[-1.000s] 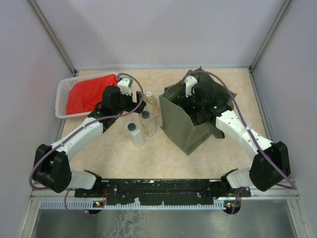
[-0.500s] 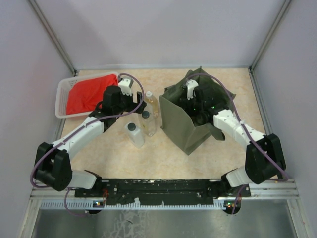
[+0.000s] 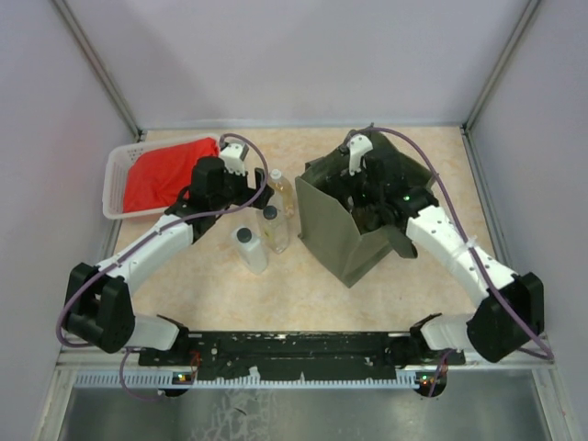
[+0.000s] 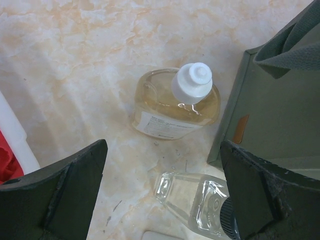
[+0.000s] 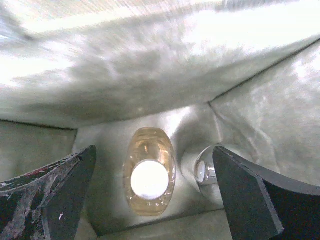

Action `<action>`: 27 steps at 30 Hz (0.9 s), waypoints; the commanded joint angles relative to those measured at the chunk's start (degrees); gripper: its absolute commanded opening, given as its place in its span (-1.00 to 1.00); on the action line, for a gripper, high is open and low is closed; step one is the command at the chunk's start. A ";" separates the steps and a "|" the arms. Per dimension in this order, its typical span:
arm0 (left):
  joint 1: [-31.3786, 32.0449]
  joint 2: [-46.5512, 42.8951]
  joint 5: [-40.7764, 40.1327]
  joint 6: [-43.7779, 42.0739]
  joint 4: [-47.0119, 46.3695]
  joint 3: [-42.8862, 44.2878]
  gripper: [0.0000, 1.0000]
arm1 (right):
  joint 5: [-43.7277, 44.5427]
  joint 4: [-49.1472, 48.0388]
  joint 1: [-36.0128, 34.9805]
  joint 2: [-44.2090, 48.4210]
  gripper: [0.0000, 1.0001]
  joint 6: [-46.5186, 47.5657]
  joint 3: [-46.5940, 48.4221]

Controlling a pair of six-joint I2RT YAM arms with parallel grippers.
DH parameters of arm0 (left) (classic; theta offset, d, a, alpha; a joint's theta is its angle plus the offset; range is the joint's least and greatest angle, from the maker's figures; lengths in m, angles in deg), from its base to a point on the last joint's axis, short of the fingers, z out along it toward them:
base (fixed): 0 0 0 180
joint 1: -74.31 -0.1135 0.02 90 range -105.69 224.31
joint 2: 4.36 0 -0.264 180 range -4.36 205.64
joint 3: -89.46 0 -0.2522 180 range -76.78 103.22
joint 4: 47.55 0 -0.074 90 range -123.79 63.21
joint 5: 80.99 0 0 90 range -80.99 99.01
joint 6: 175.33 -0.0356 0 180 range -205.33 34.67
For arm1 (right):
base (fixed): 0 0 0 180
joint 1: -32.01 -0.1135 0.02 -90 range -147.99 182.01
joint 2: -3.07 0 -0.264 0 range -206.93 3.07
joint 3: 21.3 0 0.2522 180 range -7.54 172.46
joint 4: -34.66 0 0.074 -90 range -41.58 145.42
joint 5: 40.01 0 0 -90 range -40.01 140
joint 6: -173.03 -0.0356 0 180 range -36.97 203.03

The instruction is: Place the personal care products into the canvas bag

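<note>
The olive-green canvas bag (image 3: 342,230) stands open at centre right. My right gripper (image 3: 365,188) is in its mouth, open and empty. In the right wrist view my right gripper (image 5: 154,167) is above an amber bottle with a white cap (image 5: 149,179) that stands on the bag's floor. A small clear rounded thing (image 5: 204,170) lies beside it; I cannot tell what it is. My left gripper (image 3: 250,188) is open over three bottles left of the bag: an amber one (image 3: 281,190), a clear black-capped one (image 3: 274,228) and a white one (image 3: 249,248). The left wrist view shows the left gripper (image 4: 162,192), the amber bottle (image 4: 172,107) and the clear one (image 4: 197,202).
A white lattice basket (image 3: 118,175) holding a red cloth (image 3: 163,175) sits at the back left, close behind my left arm. The bag's side (image 4: 260,130) stands right next to the bottles. Grey walls close in the table on three sides.
My right arm has shifted a little over the bag's mouth, its wrist now slightly further back. My left arm and the three bottles outside have not moved.
</note>
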 commanded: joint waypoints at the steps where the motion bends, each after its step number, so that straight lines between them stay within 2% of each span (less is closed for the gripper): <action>1: -0.06 -0.29 2.53 1.17 -1.82 2.59 1.00 | 4.84 4.29 -3.70 6.59 0.98 1.10 6.89; 6: -0.10 0.51 2.14 1.02 -1.32 4.74 1.00 | 7.26 8.08 -6.16 10.69 0.98 -1.03 12.44; 11: -0.06 -1.32 0.76 0.66 -0.08 4.52 1.00 | 3.50 9.29 -6.41 9.96 0.98 -0.90 22.57; 20: -0.08 -6.84 -7.84 1.66 6.05 2.37 1.00 | -9.33 5.22 -6.51 -8.45 0.98 5.72 41.38; 27: -0.07 -14.44 -11.27 1.96 11.59 4.68 1.00 | -14.59 10.56 -8.36 -25.81 0.98 8.35 56.26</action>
